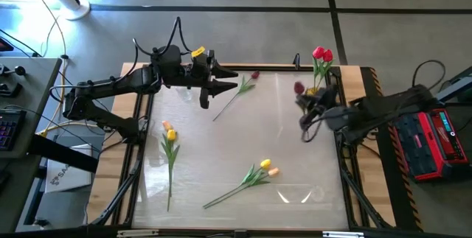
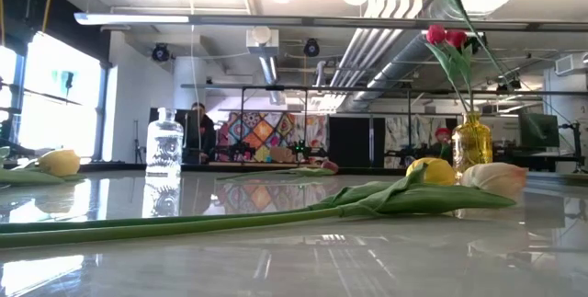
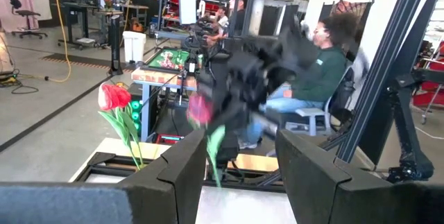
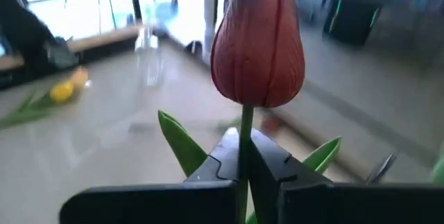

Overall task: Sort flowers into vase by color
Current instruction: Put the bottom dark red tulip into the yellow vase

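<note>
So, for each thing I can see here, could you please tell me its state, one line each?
Right gripper: shut on dark red tulip's stem.
Dark red tulip: held in the air, upright.
Left gripper: open, holds nothing.
Yellow glass vase: upright, holds red tulips.
Clear glass bottle: upright, no flowers.
Maroon tulip: lying on table.
Yellow and orange tulips: lying on table.

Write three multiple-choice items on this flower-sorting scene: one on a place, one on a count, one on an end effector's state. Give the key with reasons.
1. Where does the yellow vase stand?
A. by the table's right edge, far side
B. table centre
C. near left corner

2. How many red tulips are in it?
A. none
B. two
C. five

3. The right end effector is:
A. open, empty
B. out of view
C. shut on the maroon tulip

Key: A, the high view shows it there; B, two red heads rise from it; C, the fingers clamp the stem.
</note>
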Tool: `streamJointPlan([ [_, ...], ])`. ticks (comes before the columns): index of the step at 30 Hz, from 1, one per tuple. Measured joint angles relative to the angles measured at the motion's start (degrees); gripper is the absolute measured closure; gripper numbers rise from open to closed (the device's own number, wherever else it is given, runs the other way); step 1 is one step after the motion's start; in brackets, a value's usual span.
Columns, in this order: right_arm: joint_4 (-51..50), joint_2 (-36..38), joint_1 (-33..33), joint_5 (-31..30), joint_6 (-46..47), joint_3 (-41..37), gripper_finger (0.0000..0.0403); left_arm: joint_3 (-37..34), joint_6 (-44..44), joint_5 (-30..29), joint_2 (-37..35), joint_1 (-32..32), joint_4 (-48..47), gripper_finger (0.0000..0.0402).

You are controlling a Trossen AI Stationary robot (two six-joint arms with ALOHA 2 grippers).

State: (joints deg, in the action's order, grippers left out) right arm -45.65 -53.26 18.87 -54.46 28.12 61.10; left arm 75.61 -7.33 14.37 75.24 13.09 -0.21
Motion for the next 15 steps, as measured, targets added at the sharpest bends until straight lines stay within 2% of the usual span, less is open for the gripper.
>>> streamJointPlan([
  [5, 8.25, 4.42, -1.43, -3.69, -19.72, 0.98, 0.0402, 0.0, 0.0, -0.02, 0.0, -0.01, 0.0, 0.0238],
  [8, 13.93, 7.27, -2.42, -2.99, -29.0, 0.21, 0.0403, 0.0, 0.0, -0.02, -0.02, 0.01, 0.02, 0.0238],
  [10, 18.36, 9.38, -3.1, -1.25, -34.73, -0.1, 0.0403, 0.0, 0.0, -0.01, 0.0, 0.0, 0.0, 0.0238],
  [15, 27.8, 13.2, -5.99, 7.48, -47.66, -0.11, 0.0403, 0.0, -0.02, -0.01, -0.01, 0.0, 0.0, 0.0238],
])
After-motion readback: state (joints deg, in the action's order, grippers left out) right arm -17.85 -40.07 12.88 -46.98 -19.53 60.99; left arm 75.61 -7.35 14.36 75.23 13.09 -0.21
